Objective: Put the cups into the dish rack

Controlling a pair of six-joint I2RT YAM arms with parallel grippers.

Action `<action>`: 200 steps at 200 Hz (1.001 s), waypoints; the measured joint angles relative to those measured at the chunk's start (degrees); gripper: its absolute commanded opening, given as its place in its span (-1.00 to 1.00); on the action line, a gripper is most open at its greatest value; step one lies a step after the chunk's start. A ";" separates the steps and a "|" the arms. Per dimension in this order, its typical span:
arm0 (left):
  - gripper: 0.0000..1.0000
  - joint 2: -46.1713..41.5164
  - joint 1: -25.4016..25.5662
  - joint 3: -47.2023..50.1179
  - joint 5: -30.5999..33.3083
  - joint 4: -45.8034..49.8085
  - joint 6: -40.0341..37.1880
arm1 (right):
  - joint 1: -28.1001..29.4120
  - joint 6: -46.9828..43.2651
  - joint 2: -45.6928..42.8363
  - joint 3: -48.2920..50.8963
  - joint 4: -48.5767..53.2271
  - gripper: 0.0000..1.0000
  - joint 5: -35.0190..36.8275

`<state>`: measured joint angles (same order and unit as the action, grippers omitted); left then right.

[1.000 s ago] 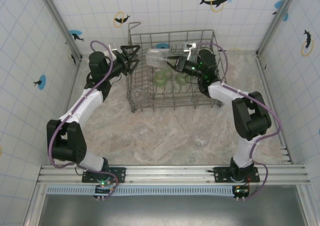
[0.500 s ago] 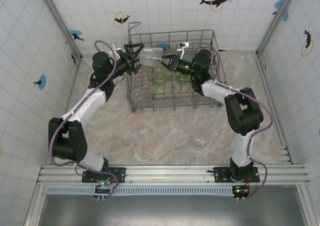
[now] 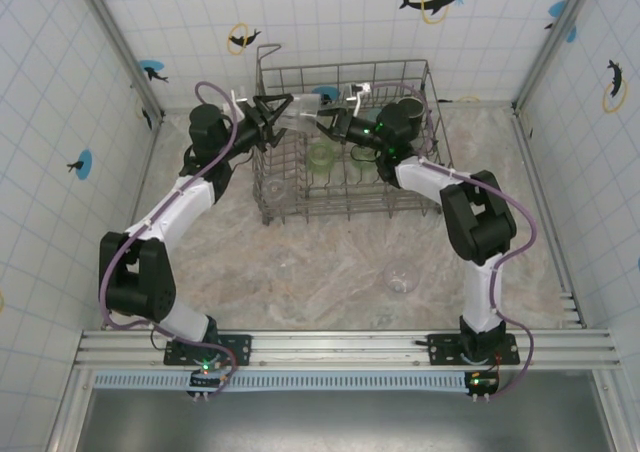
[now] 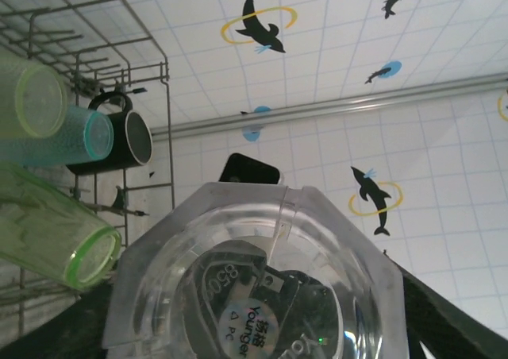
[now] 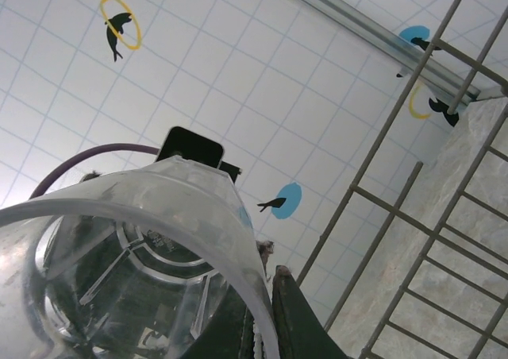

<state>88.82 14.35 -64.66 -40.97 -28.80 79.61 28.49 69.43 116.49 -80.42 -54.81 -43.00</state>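
Right jaws pinch the cup — clear, thin-rimmed, faceted.

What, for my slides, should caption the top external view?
Right end effector holds a clear cup over the dish rack, left end effector at its base.

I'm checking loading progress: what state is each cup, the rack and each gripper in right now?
dish rack: partly loaded.
clear glass: on its side in the air over the rack's far left corner.
right gripper: shut on the clear glass's rim.
left gripper: around the glass's base, grip unclear.
green tumblers: in the rack.
black mug: in the rack.
loose glass: on the table, not loaded.
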 measured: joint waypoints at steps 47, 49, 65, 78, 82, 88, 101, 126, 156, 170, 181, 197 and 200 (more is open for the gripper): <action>-1.00 0.81 -0.15 -0.20 -0.81 -0.50 -0.04 | -0.22 0.09 0.24 0.00 0.72 -0.88 -0.59; -1.00 0.90 -0.15 -0.24 -0.81 -0.50 -0.04 | -0.22 0.02 0.24 0.00 0.76 -0.87 -0.59; -1.00 1.40 -0.15 -0.63 -0.87 -0.46 -0.28 | -0.35 -0.48 0.24 0.00 1.53 -0.70 -0.63; -1.00 2.10 -0.11 -1.95 -1.27 0.94 -2.43 | -0.59 -1.77 0.24 0.00 2.36 -0.44 -1.07; -1.00 2.38 -0.07 -2.69 -1.38 1.95 -3.50 | -0.74 -1.64 0.24 0.00 2.60 -0.37 -1.42; -1.00 2.89 -0.02 -4.00 -1.46 3.61 -5.42 | -0.94 -2.19 0.13 0.04 3.04 -0.27 -1.70; -1.00 4.20 0.20 -8.22 -0.94 9.29 -10.60 | -1.49 -3.63 -0.76 1.01 4.35 -0.14 -2.29; -1.00 5.51 0.39 -16.79 3.06 21.86 -23.02 | -4.13 -7.74 -5.88 5.60 8.68 0.21 -3.15; -1.00 5.60 0.39 -23.30 11.45 33.64 -37.92 | -9.20 -14.82 -14.10 10.45 16.52 0.96 -2.49; -1.00 5.66 0.57 -24.37 15.50 37.64 -43.54 | -11.06 -18.58 -17.92 12.46 20.33 0.96 -1.86; -1.00 6.01 0.83 -24.72 18.51 40.33 -47.43 | -12.22 -21.31 -20.96 13.97 23.56 0.96 -1.20; -1.00 7.23 1.75 -24.98 23.28 44.15 -52.89 | -13.62 -24.30 -24.57 16.15 26.71 0.96 -0.33; -1.00 7.52 1.92 -25.05 24.02 44.81 -53.64 | -13.88 -24.81 -25.16 16.63 27.19 0.96 -0.17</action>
<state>96.33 16.27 -89.71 -16.95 16.01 25.98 14.61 44.62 91.33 -63.79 -27.62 -43.18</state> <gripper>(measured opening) 0.656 0.981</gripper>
